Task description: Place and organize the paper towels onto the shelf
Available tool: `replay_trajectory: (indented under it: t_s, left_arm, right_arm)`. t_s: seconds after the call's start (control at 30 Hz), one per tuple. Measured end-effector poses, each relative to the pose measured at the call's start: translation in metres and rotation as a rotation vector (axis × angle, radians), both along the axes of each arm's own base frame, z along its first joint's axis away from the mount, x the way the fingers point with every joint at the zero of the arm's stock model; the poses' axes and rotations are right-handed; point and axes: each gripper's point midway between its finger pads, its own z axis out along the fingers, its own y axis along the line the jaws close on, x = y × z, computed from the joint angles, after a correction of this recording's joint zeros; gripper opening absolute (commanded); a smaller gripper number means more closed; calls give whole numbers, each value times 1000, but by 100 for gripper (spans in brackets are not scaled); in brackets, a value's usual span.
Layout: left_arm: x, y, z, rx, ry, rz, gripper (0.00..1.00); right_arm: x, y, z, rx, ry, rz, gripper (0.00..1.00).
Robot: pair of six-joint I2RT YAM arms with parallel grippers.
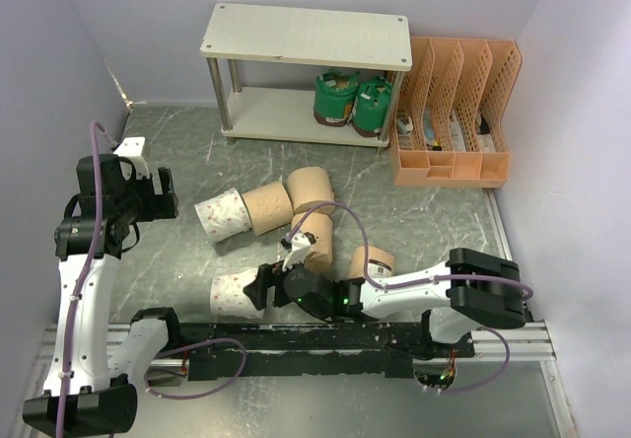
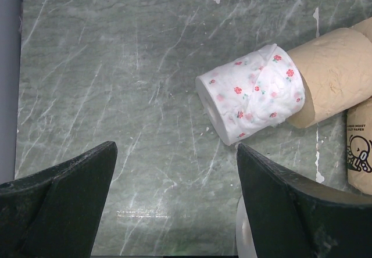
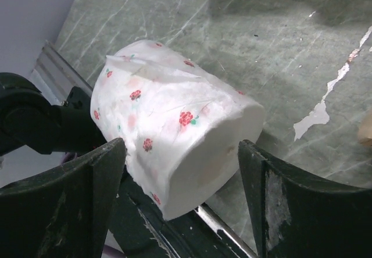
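Fingers (image 3: 64,205) of the right gripper (image 3: 180,153) stand wide apart on either side of a white floral roll (image 3: 174,130). The roll lies on its side between them; one finger sits close against the wrap and a strip of table shows before the other, so the roll is straddled, not pinched. From above, this roll (image 1: 233,295) rests at the near edge of the grey-green table (image 1: 444,211), just beside the black base rail (image 1: 315,339).

A paper-wrapped tan roll (image 1: 314,243) lies just beside the right wrist, and a second paper-wrapped tan roll (image 1: 375,260) near the forearm, with the purple cable (image 1: 347,223) arching across it.

The left gripper (image 2: 174,153) hangs over bare table at the left with its fingers spread and nothing between them. Ahead of it lies a second floral roll (image 2: 253,92) on its side, its far end touching a bare tan roll (image 2: 334,75). Another bare tan roll (image 1: 311,188) sits just beyond that pair, toward the middle of the table.

At the far edge stands the shelf (image 1: 306,34). Its top board is bare, and two green-wrapped rolls — one (image 1: 335,98) beside the other (image 1: 373,105) — stand upright and touching at the right end of the lower board. The orange file organizer (image 1: 454,112) sits right next to the shelf on its right.
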Motion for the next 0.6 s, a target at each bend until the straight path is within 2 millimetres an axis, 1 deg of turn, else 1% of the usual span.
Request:
replay_trajectory:
  t_s: [0.1, 0.23, 0.37, 0.43, 0.5, 0.6]
  left_arm:
    - [0, 0, 0, 0, 1, 0, 95]
    - [0, 0, 0, 0, 1, 0, 95]
    - [0, 0, 0, 0, 0, 0, 95]
    - [0, 0, 0, 0, 0, 0, 95]
    - [0, 0, 0, 0, 0, 0, 95]
    - [0, 0, 0, 0, -1, 0, 95]
  right_arm:
    - [0, 4, -2, 5, 1, 1, 61]
    - [0, 8, 2, 20, -3, 9, 58]
    - [0, 13, 9, 31, -11, 19, 46]
    - [0, 18, 16, 43, -17, 26, 44]
    - [-1, 22, 23, 59, -20, 34, 46]
    - [-2, 24, 25, 62, -23, 46, 53]
